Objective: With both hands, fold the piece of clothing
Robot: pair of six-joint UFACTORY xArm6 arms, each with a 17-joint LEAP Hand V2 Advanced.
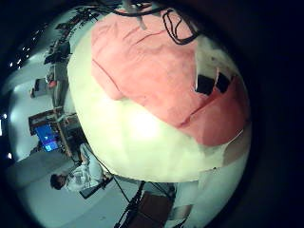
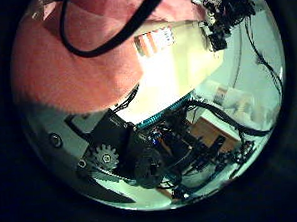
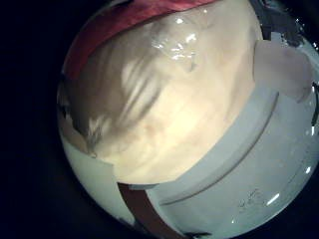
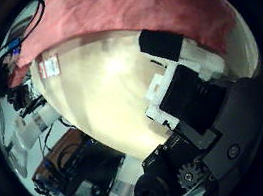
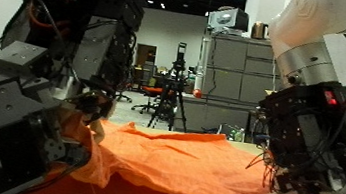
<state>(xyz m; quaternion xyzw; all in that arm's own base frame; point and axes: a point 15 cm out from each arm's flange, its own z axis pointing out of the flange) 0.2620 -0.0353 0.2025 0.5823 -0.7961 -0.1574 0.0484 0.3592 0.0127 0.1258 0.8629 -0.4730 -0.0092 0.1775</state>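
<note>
An orange piece of clothing [image 5: 198,161] lies spread on the table [image 1: 142,138]. My left hand [image 5: 29,118] hangs over its near end, where the cloth rises in a fold beside the fingers. In the left little finger side palm view two black fingertips [image 1: 211,83] rest on the clothing [image 1: 152,66] near its edge. My right hand [image 5: 304,145] reaches down to the other end, its straight fingers [image 4: 169,51] touching the edge of the clothing [image 4: 127,12]. A white label [image 2: 157,38] shows at the hem of the clothing [image 2: 67,75].
Bare table top [image 3: 169,110] runs from the cloth's hem to the table's edge under both palms. Behind the table stand a grey cabinet [image 5: 237,70] and a tripod [image 5: 174,87].
</note>
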